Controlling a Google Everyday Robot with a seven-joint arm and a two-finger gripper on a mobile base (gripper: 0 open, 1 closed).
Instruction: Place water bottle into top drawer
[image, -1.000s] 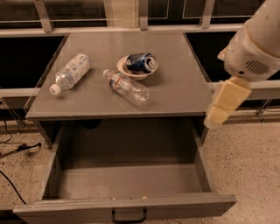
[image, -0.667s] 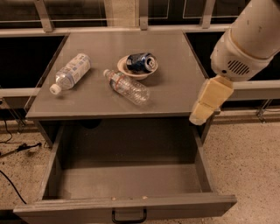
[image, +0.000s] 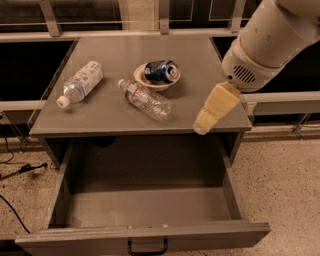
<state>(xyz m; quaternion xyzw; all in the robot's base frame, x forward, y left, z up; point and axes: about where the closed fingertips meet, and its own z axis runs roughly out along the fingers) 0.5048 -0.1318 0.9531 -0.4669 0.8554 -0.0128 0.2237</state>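
Observation:
The water bottle (image: 146, 99), clear and ribbed with a red-and-white band near its neck, lies on its side in the middle of the grey table top (image: 115, 117), cap pointing back left. The top drawer (image: 145, 235) stands pulled wide open below the table, its grey front panel and black handle (image: 147, 247) at the bottom edge, nothing inside. My gripper (image: 205, 125), with tan fingers, hangs over the table's front right corner, to the right of the water bottle and apart from it, holding nothing.
A second bottle with a large white and light-blue label (image: 81, 82) lies at the table's left. A small bowl (image: 150, 80) holding a blue can (image: 162, 71) sits just behind the water bottle. A railing runs behind the table. Cables lie on the speckled floor at left.
My arm and gripper have moved left, from beside the table's right edge to over its front right corner, closer to the water bottle. The bottles, bowl and drawer have not moved.

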